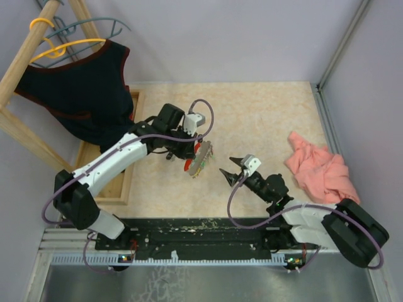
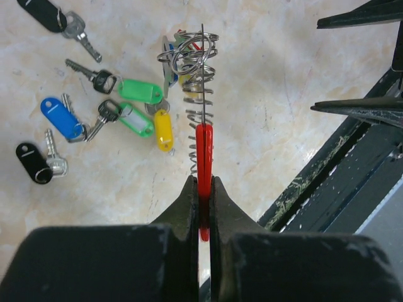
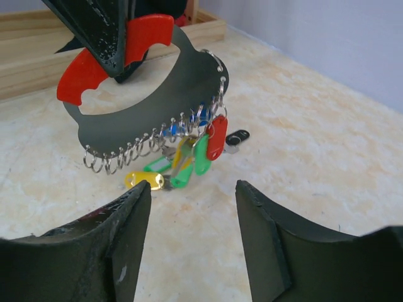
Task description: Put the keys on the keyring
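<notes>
Top external: beige marbled table (image 1: 264, 119), grey walls (image 1: 220, 38); left fingers (image 2: 186, 206) clamp keyring (image 2: 203, 146), right fingers (image 3: 123, 239) spread empty.

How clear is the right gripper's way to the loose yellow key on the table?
Probably yes: the right gripper is open and the yellow key lies ahead of it on the table, below the keyring the left gripper holds up.

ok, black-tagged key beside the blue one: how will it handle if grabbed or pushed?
Probably light: a small key on a small plastic tag. Likely floppy: the two seem linked only at one end, so one would dangle. It lies flat on the smooth table, so a push should slide it, not roll it.
</notes>
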You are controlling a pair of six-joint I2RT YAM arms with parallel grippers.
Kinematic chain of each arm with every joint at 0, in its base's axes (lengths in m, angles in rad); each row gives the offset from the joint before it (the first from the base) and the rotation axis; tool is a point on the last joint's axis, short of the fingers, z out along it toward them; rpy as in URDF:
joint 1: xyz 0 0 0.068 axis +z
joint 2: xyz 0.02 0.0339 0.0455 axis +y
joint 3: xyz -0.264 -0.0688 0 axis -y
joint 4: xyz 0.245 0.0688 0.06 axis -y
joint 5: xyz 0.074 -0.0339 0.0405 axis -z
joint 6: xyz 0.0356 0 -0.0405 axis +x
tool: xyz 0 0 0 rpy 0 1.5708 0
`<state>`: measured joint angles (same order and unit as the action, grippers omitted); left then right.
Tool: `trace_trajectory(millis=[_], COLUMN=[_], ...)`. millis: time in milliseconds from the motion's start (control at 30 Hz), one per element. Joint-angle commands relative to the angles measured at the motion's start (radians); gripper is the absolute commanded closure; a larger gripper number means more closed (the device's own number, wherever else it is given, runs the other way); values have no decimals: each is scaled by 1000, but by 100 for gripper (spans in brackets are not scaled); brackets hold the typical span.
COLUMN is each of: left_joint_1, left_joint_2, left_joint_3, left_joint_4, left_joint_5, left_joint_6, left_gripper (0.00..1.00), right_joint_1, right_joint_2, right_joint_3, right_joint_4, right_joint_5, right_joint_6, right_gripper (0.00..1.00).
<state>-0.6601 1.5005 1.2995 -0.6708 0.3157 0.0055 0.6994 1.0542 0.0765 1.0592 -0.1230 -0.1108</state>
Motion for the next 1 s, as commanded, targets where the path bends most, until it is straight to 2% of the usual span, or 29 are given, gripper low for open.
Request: trace_trajectory(millis=[0, 300, 400, 433, 967], left_joint_1=[-31, -86, -112, -120, -175], left_joint_2=[34, 94, 117, 124, 156], left_joint_3=[100, 205, 243, 254, 315], left_joint_4=[-172, -255, -286, -293, -322], left_joint_5=[-76, -169, -202, -209, -234], left_joint_6=[63, 90, 95, 96, 102], left_gripper=[100, 100, 100, 100, 100], right_joint_1=[13, 77, 78, 80, 100], right_joint_2=[120, 377, 474, 494, 586], right_joint_3=[27, 66, 63, 73, 117], right_joint_4=[295, 523, 657, 661, 665], right_joint_5=[-89, -100, -127, -141, -51], right_joint_6=[-39, -150, -159, -164, -197], right_gripper=[45, 56, 79, 82, 78])
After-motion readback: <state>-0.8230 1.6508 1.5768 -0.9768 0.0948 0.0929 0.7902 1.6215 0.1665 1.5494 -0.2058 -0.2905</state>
